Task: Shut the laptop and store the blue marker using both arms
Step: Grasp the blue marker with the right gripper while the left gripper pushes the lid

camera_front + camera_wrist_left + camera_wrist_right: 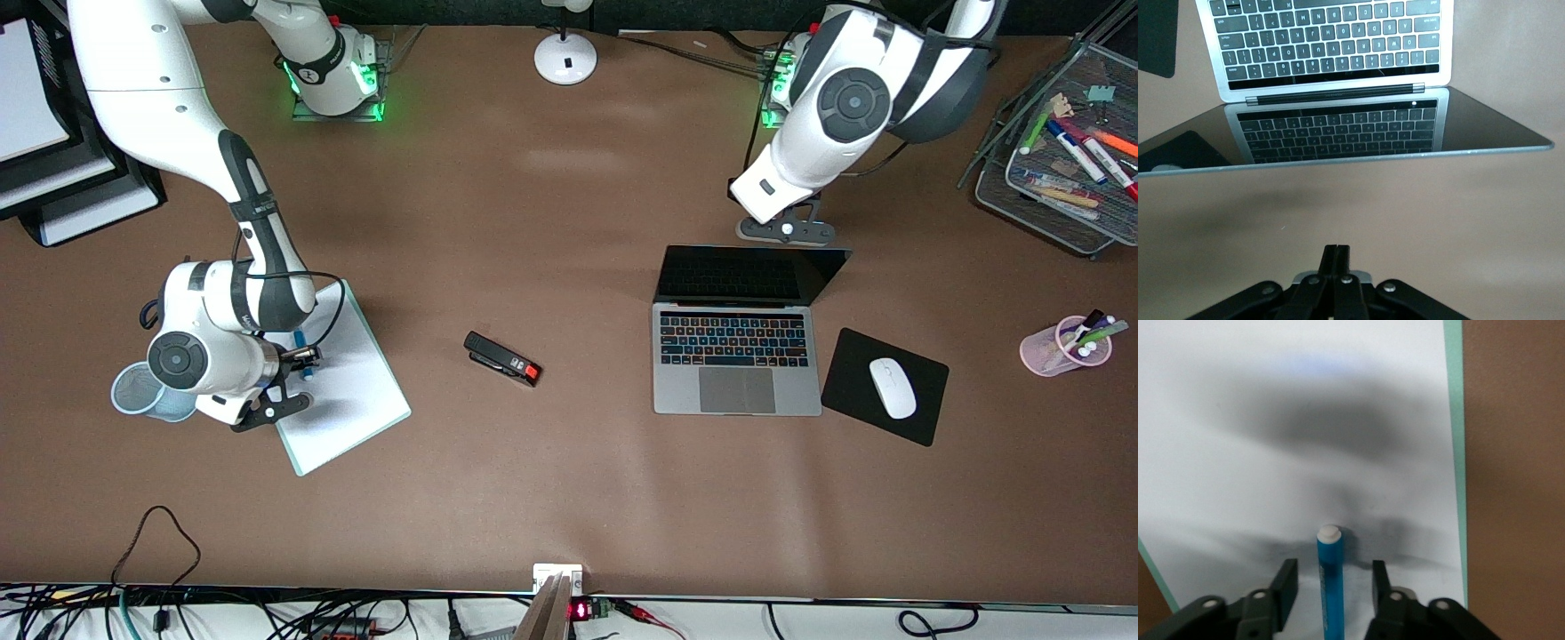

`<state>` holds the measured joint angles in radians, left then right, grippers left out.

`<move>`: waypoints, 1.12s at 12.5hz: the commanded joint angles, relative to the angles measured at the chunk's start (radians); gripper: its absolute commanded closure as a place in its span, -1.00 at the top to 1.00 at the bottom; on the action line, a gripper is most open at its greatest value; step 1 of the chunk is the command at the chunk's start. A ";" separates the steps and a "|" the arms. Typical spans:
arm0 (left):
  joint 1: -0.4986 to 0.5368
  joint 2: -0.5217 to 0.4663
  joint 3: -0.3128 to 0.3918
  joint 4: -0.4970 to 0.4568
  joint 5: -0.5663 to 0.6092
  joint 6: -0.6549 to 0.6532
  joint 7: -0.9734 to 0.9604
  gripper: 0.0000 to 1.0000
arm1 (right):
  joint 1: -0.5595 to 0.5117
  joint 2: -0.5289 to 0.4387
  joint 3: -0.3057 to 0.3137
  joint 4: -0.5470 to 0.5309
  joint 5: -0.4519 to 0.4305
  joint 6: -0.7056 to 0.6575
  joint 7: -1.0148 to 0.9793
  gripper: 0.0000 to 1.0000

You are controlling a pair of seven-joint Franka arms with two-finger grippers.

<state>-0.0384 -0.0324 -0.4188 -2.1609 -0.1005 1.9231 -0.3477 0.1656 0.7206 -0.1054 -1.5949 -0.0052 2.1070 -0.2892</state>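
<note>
The silver-grey laptop [736, 351] stands open toward the left arm's end of the table, its dark screen [1338, 137] tilted up. My left gripper [787, 229] is shut and empty, over the table just past the screen's top edge; its fingers [1337, 257] are pressed together. The blue marker [300, 339] with a white end lies on a white pad with a green edge [356, 391]. My right gripper [302, 357] is open low over the pad. In the right wrist view the marker [1330, 577] lies between the fingers [1286, 583], and neither touches it.
A black stapler [502, 358] lies mid-table. A black mousepad [845, 373] with a white mouse [892, 388] is beside the laptop. A pink cup [1062, 348] and a wire tray [1062, 169] hold markers. A light-blue mesh cup [133, 391] stands by the right arm.
</note>
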 commanded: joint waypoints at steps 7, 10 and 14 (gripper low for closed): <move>0.046 0.063 0.003 -0.042 0.063 0.213 -0.019 -1.00 | -0.003 0.011 0.000 -0.002 0.004 0.016 -0.022 -0.16; 0.069 0.077 0.003 -0.031 0.117 0.243 -0.019 -1.00 | -0.001 0.013 0.000 0.001 0.020 0.019 -0.022 -0.22; 0.072 0.121 0.005 -0.007 0.214 0.306 -0.019 -1.00 | -0.003 0.019 0.000 0.000 0.022 0.027 -0.022 -0.25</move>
<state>0.0224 0.0502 -0.4088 -2.2028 0.0656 2.2003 -0.3637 0.1653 0.7312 -0.1055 -1.5950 -0.0009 2.1158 -0.2939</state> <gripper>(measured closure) 0.991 0.612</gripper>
